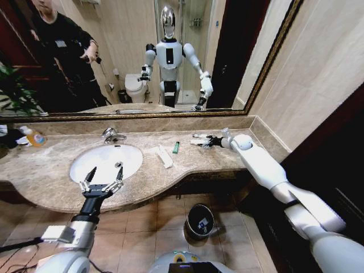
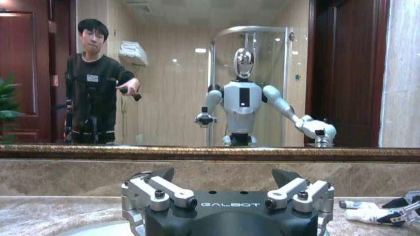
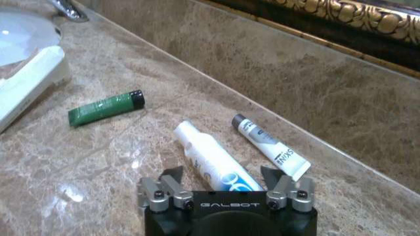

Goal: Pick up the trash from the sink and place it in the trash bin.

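While my right end effector (image 3: 226, 183) sits low over the marble worktop (image 1: 51, 165) at the far right of the sink (image 1: 106, 162), I can see its fingers spread apart with the white-and-blue tube (image 3: 213, 160) lying between them, nothing gripped yet. Just beside that tube lies a slimmer white tube with a dark cap (image 3: 269, 146), close to the back wall. A little farther toward the basin rests the small green tube (image 3: 105, 107), and beyond it the long white box (image 1: 165, 156), lying next to the basin's rim. None of these pieces is inside the bowl itself; all lie on the surround.

My left end effector (image 1: 102, 175) hovers over the front edge of the basin, fingers wide open and empty.

I judge the tubes to be light, slightly squashy plastic, smooth and rounded, so they could roll or squirt out sideways under a pinch. I would take the white-and-blue one across its middle, fingers square to its length, closing gently. The green tube looks soft too and needs a similarly gentle pinch at its centre. The white box stands up from the stone, so its sides can be gripped.

On the floor below the worktop stands the trash bin (image 1: 191, 213), well apart from where the right arm is working.
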You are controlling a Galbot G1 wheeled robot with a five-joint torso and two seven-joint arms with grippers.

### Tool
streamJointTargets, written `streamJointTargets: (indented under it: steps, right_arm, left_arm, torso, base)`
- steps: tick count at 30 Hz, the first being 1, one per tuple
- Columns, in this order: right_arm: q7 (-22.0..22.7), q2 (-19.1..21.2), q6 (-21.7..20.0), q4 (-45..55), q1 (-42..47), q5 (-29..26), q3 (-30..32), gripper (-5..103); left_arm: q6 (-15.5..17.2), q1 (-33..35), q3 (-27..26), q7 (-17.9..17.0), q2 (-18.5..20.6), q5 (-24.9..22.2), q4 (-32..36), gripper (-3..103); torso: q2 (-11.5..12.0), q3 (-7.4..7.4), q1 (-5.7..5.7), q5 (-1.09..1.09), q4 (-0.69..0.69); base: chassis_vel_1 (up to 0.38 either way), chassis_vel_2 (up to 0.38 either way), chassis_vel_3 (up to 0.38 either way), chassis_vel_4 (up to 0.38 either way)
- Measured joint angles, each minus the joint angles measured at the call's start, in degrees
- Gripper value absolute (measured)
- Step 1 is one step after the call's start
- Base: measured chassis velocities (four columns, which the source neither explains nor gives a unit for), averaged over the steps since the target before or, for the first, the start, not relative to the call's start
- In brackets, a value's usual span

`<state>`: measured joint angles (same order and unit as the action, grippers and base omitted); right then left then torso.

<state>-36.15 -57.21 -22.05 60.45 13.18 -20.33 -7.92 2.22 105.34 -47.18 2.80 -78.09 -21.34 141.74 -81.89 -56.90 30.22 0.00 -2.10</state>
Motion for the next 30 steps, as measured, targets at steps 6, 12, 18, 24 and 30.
streamJointTargets:
  steps: [6,12,18,24,30]
  right_arm:
    - [-0.06,-0.44,-0.28,-1.25,-0.75,0.50,-0.76,61]
    - [0.78,-1.49,0.24,-2.60,-1.10,1.48,-1.06,40]
    - [4.04,-1.97,0.22,-1.95,-0.96,0.74,-0.75,25]
    - [15.43,0.01,0.17,6.24,2.56,-6.26,-0.14,17]
    - [28.96,2.84,2.01,16.53,8.22,-15.33,1.07,17]
  left_arm:
    - [0.00,0.00,0.00,0.00,0.00,0.00,0.00,100]
    - [0.00,0.00,0.00,0.00,0.00,0.00,0.00,100]
    - [0.00,0.00,0.00,0.00,0.00,0.00,0.00,100]
    - [0.00,0.00,0.00,0.00,0.00,0.00,0.00,100]
    - [0.00,0.00,0.00,0.00,0.00,0.00,0.00,100]
  torso:
    - [0.00,0.00,0.00,0.00,0.00]
    - [0.00,0.00,0.00,0.00,0.00]
    - [0.00,0.00,0.01,0.00,-0.01]
    - [0.00,0.00,0.01,0.00,-0.01]
    - [0.00,0.00,0.00,0.00,-0.01]
  base:
    - [0.000,0.000,0.000,0.000]
    - [0.000,0.000,0.000,0.000]
    - [0.000,0.000,0.000,0.000]
    - [0.000,0.000,0.000,0.000]
    - [0.000,0.000,0.000,0.000]
